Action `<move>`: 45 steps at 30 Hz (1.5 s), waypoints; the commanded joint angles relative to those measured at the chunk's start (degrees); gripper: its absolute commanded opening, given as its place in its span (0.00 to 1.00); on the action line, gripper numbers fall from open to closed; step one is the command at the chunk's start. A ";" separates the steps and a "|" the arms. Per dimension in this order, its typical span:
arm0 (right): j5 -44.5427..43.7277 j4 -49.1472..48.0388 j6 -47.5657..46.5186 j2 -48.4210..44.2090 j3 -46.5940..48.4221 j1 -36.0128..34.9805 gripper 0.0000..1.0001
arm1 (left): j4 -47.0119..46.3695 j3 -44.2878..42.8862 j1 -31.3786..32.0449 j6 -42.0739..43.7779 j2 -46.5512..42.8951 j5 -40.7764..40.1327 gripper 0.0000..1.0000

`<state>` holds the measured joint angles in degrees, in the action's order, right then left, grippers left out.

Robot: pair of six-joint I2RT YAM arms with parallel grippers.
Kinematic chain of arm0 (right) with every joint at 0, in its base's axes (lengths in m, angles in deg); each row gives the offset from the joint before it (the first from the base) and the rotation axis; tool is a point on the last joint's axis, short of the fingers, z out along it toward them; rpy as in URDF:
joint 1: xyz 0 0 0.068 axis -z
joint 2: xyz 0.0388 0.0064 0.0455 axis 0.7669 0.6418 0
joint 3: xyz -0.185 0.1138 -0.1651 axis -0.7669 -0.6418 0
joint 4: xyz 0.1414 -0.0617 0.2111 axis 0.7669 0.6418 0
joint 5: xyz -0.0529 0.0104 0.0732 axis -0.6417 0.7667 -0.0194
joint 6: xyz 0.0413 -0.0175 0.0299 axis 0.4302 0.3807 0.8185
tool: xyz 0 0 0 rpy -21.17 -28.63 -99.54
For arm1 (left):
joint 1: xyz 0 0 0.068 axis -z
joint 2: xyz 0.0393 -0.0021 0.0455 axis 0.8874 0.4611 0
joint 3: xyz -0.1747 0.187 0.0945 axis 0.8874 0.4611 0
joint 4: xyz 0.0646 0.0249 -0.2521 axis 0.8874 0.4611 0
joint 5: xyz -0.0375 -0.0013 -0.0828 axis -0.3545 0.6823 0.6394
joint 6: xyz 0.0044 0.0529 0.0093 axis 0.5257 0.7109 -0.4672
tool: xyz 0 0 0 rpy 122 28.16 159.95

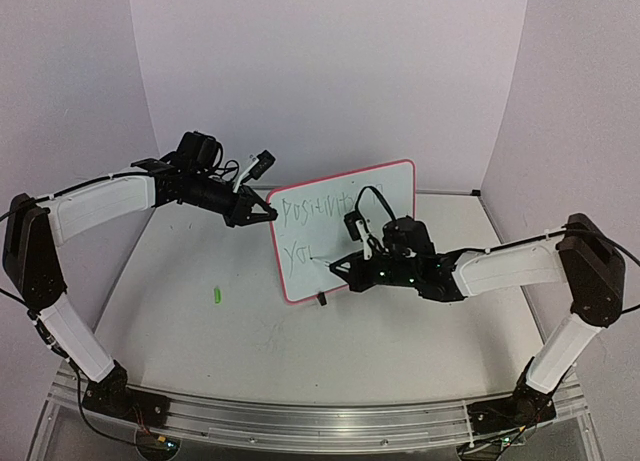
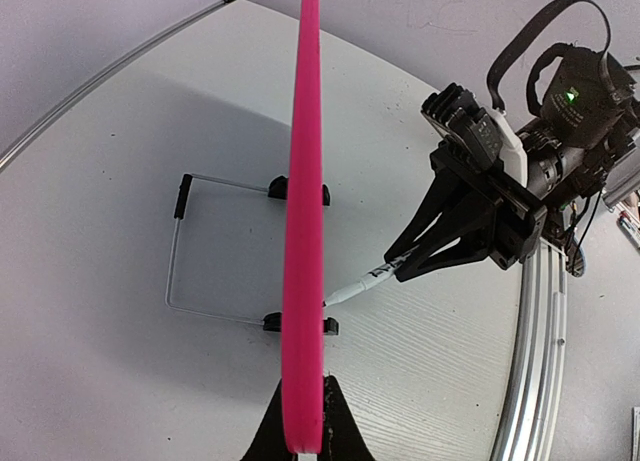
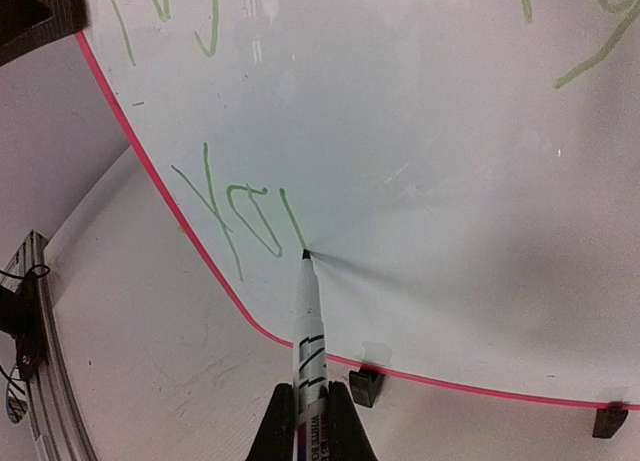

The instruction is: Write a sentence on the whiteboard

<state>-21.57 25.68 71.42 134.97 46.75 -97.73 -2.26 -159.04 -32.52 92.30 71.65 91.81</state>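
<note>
The whiteboard (image 1: 390, 186) stands upright mid-table on black clip feet, with a red-pink rim. My left gripper (image 1: 268, 213) is shut on its left edge; in the left wrist view the rim (image 2: 305, 181) runs edge-on between the jaws (image 2: 303, 436). The sentence (image 1: 315, 209) shows a top line of green letters and "YO" plus one stroke below (image 3: 240, 216). My right gripper (image 1: 338, 266) is shut on a white marker (image 3: 308, 331), whose tip touches the board at the foot of that stroke (image 3: 305, 253). The marker also shows in the left wrist view (image 2: 370, 278).
A small green cap (image 1: 215, 295) lies on the table left of the board. A wire stand (image 2: 180, 251) sits behind the board. An aluminium rail (image 1: 320, 421) runs along the near edge. Walls enclose the back and sides.
</note>
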 commanded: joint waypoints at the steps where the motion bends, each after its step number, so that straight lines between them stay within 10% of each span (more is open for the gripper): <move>1: -3.07 0.53 0.23 0.63 0.50 0.40 0.00 | 4.34 -0.20 1.00 2.99 0.70 -2.23 0.00; 45: -3.98 2.25 -0.12 -1.13 0.54 0.87 0.00 | 4.52 -0.31 1.01 3.06 0.75 -2.31 0.00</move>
<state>-24.74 29.88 69.90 132.11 48.32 -97.45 -2.26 -159.04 -32.48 92.31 71.65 91.81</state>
